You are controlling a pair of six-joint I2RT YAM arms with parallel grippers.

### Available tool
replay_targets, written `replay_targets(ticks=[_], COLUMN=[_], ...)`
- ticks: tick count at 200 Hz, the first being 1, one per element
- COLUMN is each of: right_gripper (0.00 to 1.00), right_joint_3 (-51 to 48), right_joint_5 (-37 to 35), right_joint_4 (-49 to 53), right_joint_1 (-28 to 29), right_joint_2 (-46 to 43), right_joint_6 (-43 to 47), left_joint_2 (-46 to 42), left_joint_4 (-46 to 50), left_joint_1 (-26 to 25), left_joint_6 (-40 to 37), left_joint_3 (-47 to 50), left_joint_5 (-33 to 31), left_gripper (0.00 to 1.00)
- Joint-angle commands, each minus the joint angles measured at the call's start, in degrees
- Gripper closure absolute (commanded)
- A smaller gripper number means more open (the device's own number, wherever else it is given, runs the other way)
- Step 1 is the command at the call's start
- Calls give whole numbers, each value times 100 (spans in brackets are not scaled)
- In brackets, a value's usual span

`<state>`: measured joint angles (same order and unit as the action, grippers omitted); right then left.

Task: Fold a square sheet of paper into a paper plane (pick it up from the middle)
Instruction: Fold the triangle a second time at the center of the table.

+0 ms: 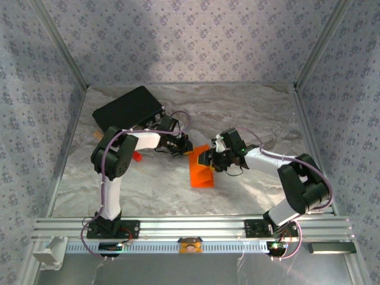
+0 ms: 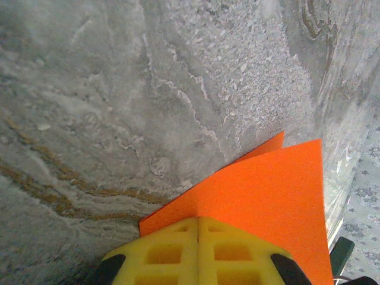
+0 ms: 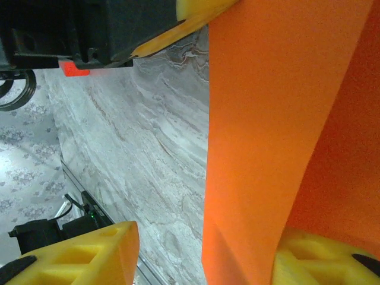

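Grey marbled table point(image 1: 255, 113) lies under both arms, with the square sheet of paper point(image 1: 200, 171) near its centre, partly folded and lifting off the surface. Your left gripper point(image 1: 184, 146) meets the sheet at its 11 o'clock corner. Its yellow fingers point(image 2: 166, 252) are pressed flat together with the orange paper pinched between them. Your right gripper point(image 1: 208, 159) comes in from 3 o'clock with its pads point(image 3: 89, 252) standing apart, and a folded flap hangs in the gap, close by one pad and not clamped. Treat the paper as nearly weightless, limp and easy to crumple or tear, so it likely sags away from a single pinch. Take it beside a crease or on doubled layers, where it looks stiffest, and close gently. The black case point(image 1: 127, 107) sits at 10 o'clock and a small red block point(image 1: 137, 156) at 9 o'clock.
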<state>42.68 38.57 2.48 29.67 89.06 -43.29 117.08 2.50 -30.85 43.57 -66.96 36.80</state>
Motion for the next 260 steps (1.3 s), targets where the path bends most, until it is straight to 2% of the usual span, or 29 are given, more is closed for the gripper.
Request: replay_targets(ticks=[1, 26, 63, 96, 118, 148, 170, 211, 242, 260], right_gripper=[49, 54, 69, 80, 86, 91, 91, 88, 80, 79], right_joint_3=[153, 88, 16, 4, 21, -16, -66, -192, -224, -192], right_joint_5=[337, 311, 324, 278, 105, -205, -460, -674, -307, -15], right_joint_4=[-51, -65, -25, 15, 108, 129, -2, -225, -248, -297], right_joint_1=[-56, -110, -232, -314, -323, -329, -355, -413, -598, -698], right_joint_2=[197, 283, 393, 531, 593, 579, 551, 393, 336, 425], right_joint_6=[222, 239, 360, 426, 445, 309, 167, -129, -57, 49], left_joint_2=[130, 114, 43, -188, -505, -1099, -1524, -2194, -2708, -2843], left_joint_4=[339, 339, 312, 295, 334, 425, 444, 251, -175, -391], left_joint_1=[-120, -125, -160, -195, -224, -289, -322, -432, -673, -720], left_joint_6=[6, 5, -15, -1, -40, -221, -396, -694, -1044, -1084], left_joint_3=[115, 104, 13, -174, -256, -146, 61, 529, 1036, 1240], left_joint_5=[-142, -133, -76, -43, -100, -424, -744, -1274, -1848, -1698], left_gripper=[98, 98, 97, 90, 79, 52, 44, 45, 48, 49])
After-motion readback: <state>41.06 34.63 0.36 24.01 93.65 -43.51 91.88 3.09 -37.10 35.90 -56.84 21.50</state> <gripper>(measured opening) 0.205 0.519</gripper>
